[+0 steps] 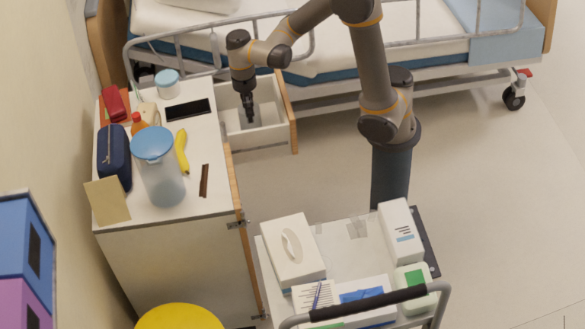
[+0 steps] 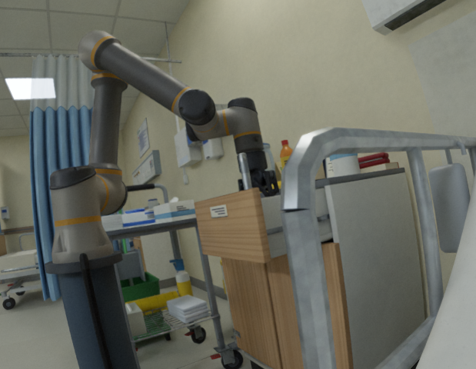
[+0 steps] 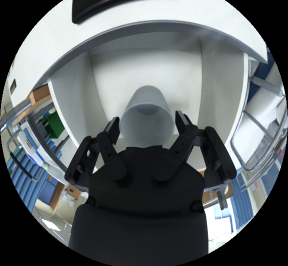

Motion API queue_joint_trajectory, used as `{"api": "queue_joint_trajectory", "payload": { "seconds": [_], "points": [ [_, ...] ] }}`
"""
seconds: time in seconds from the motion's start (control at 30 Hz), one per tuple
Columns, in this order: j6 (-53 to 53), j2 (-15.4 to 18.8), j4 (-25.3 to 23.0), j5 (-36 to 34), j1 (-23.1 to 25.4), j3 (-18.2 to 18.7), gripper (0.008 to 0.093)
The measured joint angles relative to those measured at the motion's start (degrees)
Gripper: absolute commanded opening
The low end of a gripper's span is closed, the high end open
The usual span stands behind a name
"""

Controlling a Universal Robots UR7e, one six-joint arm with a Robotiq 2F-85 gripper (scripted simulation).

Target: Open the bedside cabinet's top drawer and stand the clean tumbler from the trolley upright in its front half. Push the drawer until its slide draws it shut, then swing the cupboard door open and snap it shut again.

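Note:
The clear tumbler stands upright on the floor of the pulled-out top drawer of the bedside cabinet, between the fingers of my gripper. The gripper is open and holds nothing; in the wrist camera its fingers stand off the tumbler's rim on either side. From the side camera the gripper reaches straight down into the drawer and partly hides the tumbler. The drawer's wooden front juts out alongside the bed. The cupboard door below is closed.
The trolley in front of the cabinet carries a tissue box, boxes and papers. On the cabinet top stand a jug, a banana, a phone and a pouch. The bed rail runs close behind the drawer.

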State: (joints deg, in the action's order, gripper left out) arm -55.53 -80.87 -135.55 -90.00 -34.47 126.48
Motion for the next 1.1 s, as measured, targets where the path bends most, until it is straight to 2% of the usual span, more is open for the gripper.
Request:
{"api": "queue_joint_trajectory", "payload": {
  "seconds": [0.6,0.8,1.1],
  "points": [
    [0.00,-0.60,0.91,0.00,0.00,-0.31,0.0930],
    [0.00,-2.50,3.86,0.00,0.00,-1.39,0.0930],
    [0.00,-6.67,11.08,0.00,0.00,-4.52,0.0930]
  ]
}}
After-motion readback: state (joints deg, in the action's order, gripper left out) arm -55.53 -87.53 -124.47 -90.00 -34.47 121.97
